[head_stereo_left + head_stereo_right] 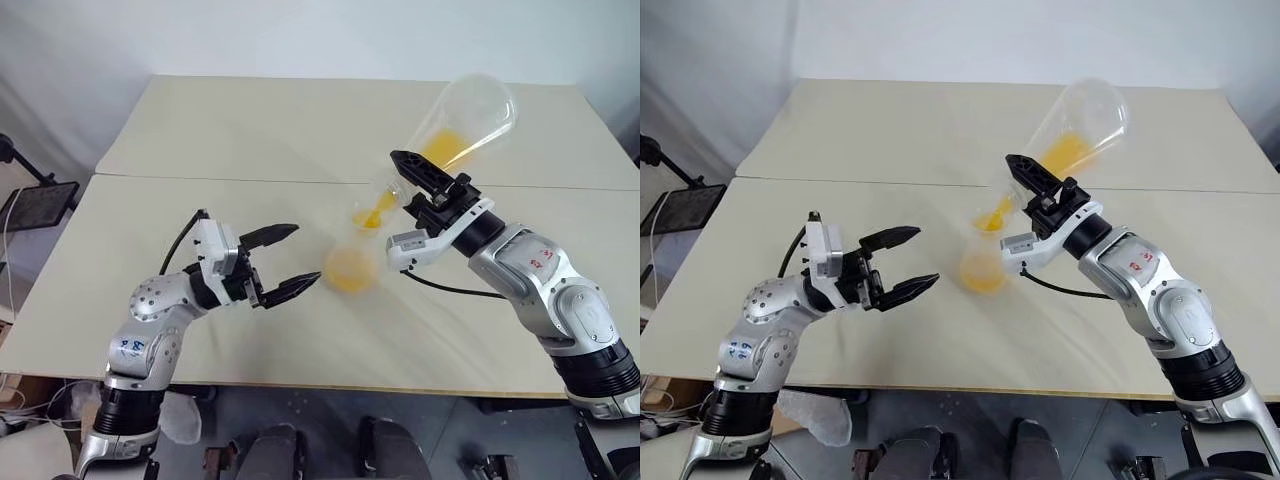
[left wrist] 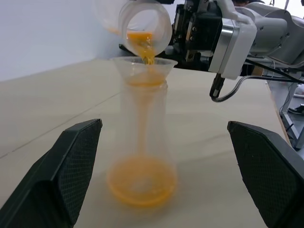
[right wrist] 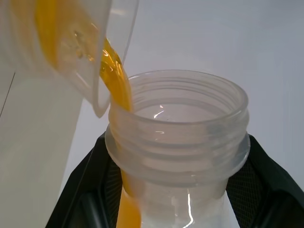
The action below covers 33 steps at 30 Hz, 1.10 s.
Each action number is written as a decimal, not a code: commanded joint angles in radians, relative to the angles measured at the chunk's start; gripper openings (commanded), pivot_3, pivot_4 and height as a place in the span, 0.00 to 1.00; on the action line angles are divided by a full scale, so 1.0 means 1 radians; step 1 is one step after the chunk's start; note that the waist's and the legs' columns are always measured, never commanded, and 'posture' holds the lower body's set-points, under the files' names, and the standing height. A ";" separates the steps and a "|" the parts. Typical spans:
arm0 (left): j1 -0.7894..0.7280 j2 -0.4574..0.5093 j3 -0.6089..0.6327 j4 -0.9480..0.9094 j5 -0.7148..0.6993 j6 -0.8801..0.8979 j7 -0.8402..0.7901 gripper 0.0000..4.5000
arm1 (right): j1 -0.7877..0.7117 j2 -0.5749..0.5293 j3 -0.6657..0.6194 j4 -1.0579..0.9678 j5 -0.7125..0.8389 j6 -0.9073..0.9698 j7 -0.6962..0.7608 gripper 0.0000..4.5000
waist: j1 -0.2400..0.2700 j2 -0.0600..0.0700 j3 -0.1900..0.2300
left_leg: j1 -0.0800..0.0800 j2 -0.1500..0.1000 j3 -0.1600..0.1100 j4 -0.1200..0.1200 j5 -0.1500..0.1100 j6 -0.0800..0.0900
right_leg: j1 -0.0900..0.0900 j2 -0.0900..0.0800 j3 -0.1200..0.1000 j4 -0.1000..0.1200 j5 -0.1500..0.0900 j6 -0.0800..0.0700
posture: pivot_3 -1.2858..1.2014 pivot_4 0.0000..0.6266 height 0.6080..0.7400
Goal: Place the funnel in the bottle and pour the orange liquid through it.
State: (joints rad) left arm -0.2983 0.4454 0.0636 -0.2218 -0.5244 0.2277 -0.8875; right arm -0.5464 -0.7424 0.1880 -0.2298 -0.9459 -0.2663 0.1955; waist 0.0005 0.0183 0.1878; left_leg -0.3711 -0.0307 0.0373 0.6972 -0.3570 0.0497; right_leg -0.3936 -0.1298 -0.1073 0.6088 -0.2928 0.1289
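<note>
The bottle (image 2: 142, 142) stands upright on the beige counter (image 1: 200, 130), between the two arms and nearer the front edge than the back. It is a clear, faintly frosted conical flask, wide at the base and narrowing to a short neck, with a shallow pool of orange liquid (image 2: 142, 183) across its bottom. The funnel (image 2: 145, 69) sits in the neck, its nearly colourless cone rim up and level, tinted orange inside. A thin orange stream runs down the middle of the bottle from the funnel's spout. The right gripper (image 1: 425, 185) is clamped on the neck of a second clear flask (image 1: 470, 115), tipped mouth-down over the funnel with its base raised toward the back of the counter; more orange liquid lies along its lower side and falls from its lip in a narrow ribbon. In the right wrist view the threaded mouth of this pouring flask sits between the dark fingers (image 3: 266, 175); the vessel edge at that view's upper corner is cut off and cannot be identified. The left gripper (image 1: 290, 260) stands wide apart, holding nothing, just beside the bottle and not touching it. In the head views the bottle's outline is faint against the counter, and the funnel can hardly be separated from the stream.
</note>
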 commanded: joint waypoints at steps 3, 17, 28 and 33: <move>0.017 0.000 0.062 -0.048 -0.039 -0.026 0.016 1.00 | -0.032 -0.009 -0.033 -0.014 -0.009 -0.017 -0.035 0.55 | -0.003 0.000 0.000 | 0.000 0.000 0.000 0.000 0.000 0.000 | 0.000 0.000 0.000 0.000 0.000 0.000 | 0.52 0.24 1.00; 0.050 0.004 0.059 -0.067 -0.064 -0.015 0.001 1.00 | -0.033 -0.006 -0.031 -0.003 -0.034 -0.023 -0.049 0.55 | -0.002 0.000 0.000 | 0.000 0.000 0.000 0.000 0.000 0.000 | 0.000 0.000 0.001 0.000 0.000 0.000 | 0.52 0.24 1.00; 0.036 -0.018 0.033 -0.060 -0.054 -0.021 0.007 1.00 | -0.039 -0.013 -0.031 -0.001 -0.058 -0.030 -0.073 0.55 | -0.002 0.000 0.000 | 0.000 0.000 0.000 0.000 0.000 0.000 | 0.000 0.000 0.001 0.000 0.000 0.000 | 0.52 0.24 1.00; 0.031 -0.026 0.027 -0.055 -0.049 -0.026 0.009 1.00 | -0.042 -0.016 -0.030 0.004 -0.063 -0.037 -0.078 0.55 | -0.002 0.000 0.000 | 0.000 0.000 0.000 0.000 0.000 0.000 | 0.000 0.000 0.001 0.000 0.000 0.000 | 0.52 0.24 1.00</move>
State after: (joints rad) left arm -0.2599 0.4222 0.0902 -0.2600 -0.5647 0.2182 -0.8797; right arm -0.5644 -0.7429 0.1880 -0.2051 -1.0050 -0.3004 0.1377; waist -0.0019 0.0183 0.1877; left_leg -0.3708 -0.0303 0.0372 0.6971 -0.3568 0.0493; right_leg -0.3934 -0.1296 -0.1067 0.6088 -0.2929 0.1286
